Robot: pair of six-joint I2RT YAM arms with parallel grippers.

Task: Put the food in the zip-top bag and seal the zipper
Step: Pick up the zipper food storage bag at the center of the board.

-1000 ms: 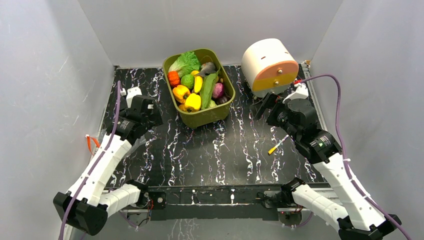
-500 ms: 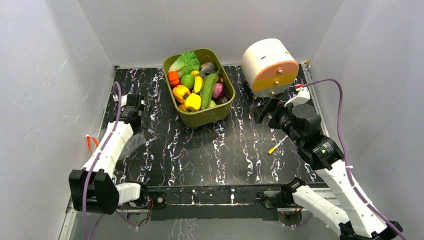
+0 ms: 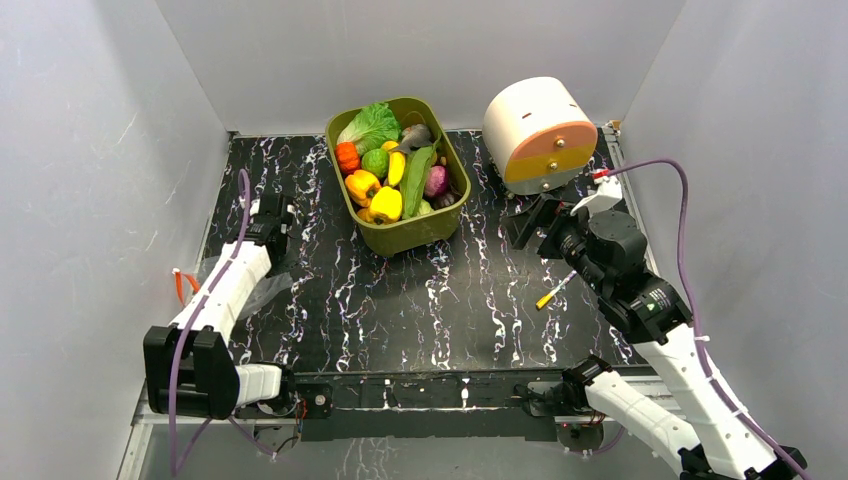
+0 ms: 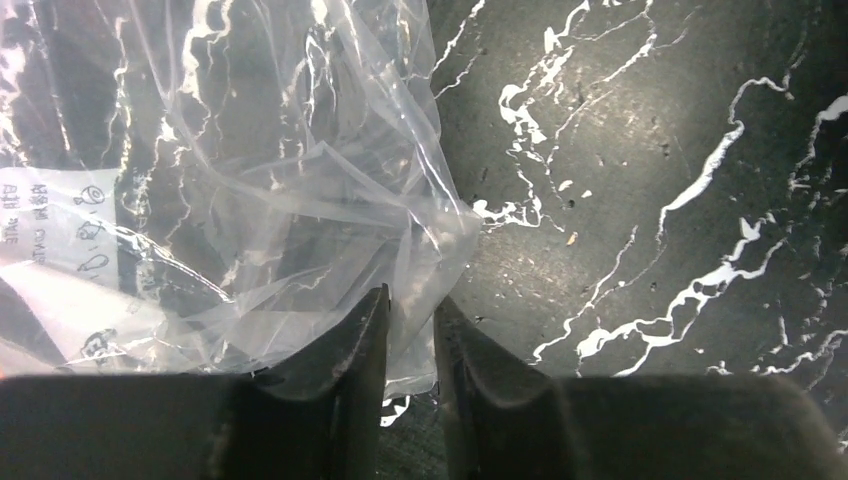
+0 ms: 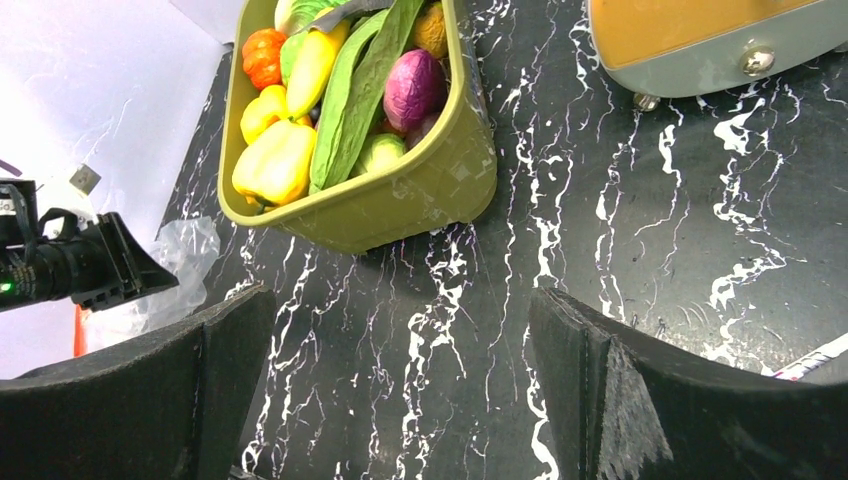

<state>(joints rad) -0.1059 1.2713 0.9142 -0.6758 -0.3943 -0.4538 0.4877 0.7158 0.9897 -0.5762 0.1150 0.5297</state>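
The food lies heaped in an olive-green tub (image 3: 412,236): yellow pepper (image 3: 386,204), green cucumber (image 3: 417,178), purple onion (image 3: 435,180). In the right wrist view the pepper (image 5: 275,160) and onion (image 5: 412,85) show too. The clear zip-top bag (image 3: 262,291) lies crumpled at the table's left edge, its red-orange zipper (image 3: 179,287) by the wall. My left gripper (image 4: 410,300) has its jaws drawn close on a corner fold of the bag (image 4: 260,200). My right gripper (image 5: 400,300) stands wide open over bare table, right of the tub, holding nothing.
A white drum with an orange face (image 3: 535,130) sits at the back right, just behind my right gripper (image 3: 530,215). A small yellow stick (image 3: 553,290) lies beside the right arm. White walls close in on the left, back and right.
The left arm straightened along the left edge and its jaws went from wide open to nearly closed on the bag. The right arm shifted slightly to the right.
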